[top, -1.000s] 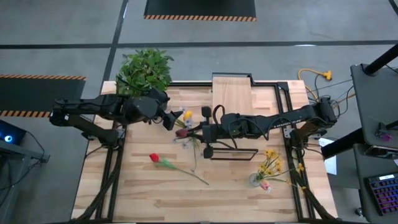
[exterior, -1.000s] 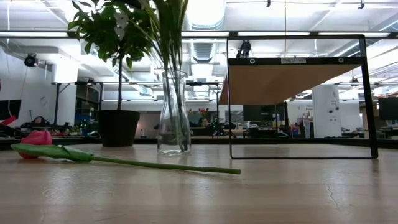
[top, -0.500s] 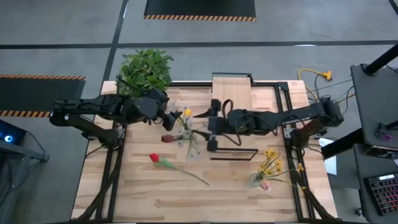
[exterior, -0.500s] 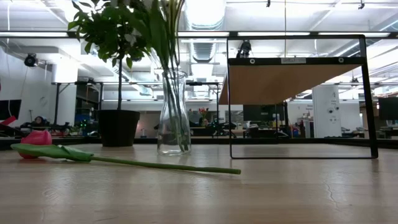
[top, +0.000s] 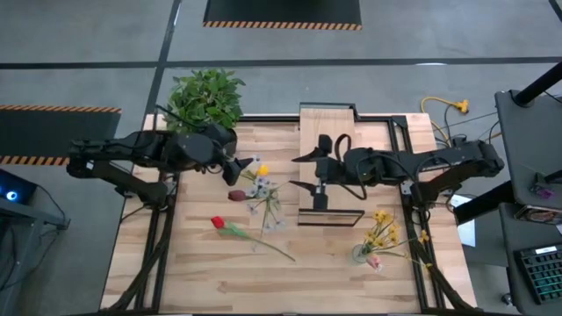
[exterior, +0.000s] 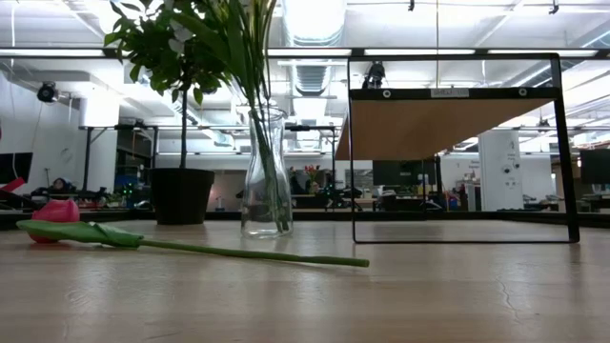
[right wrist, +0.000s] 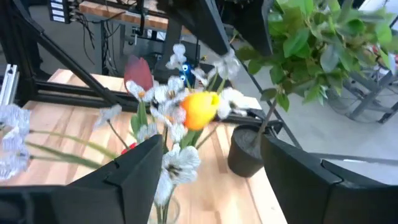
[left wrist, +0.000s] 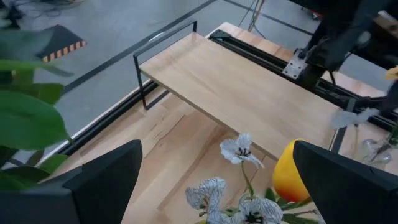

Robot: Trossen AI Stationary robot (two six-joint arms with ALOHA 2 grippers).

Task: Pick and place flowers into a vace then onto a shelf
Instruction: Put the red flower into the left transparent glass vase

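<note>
A clear glass vase stands upright on the table and holds the flowers: a yellow tulip, a dark red tulip and pale white sprigs. My right gripper is open to the right of the flower heads, apart from them. My left gripper is open just left of them, with the blooms showing between its fingers in its wrist view. A red tulip lies flat on the table. The shelf stands at the far middle.
A bushy potted plant stands at the far left corner behind my left arm. A small glass with yellow blooms stands near the right. The shelf's black frame reaches toward the table's middle, under my right gripper.
My right gripper has opened, let go of the flower stems and drawn back toward the table's right edge. The flowers have swung from leaning toward it to standing in the vase, the dark red tulip now tipped toward the left.
</note>
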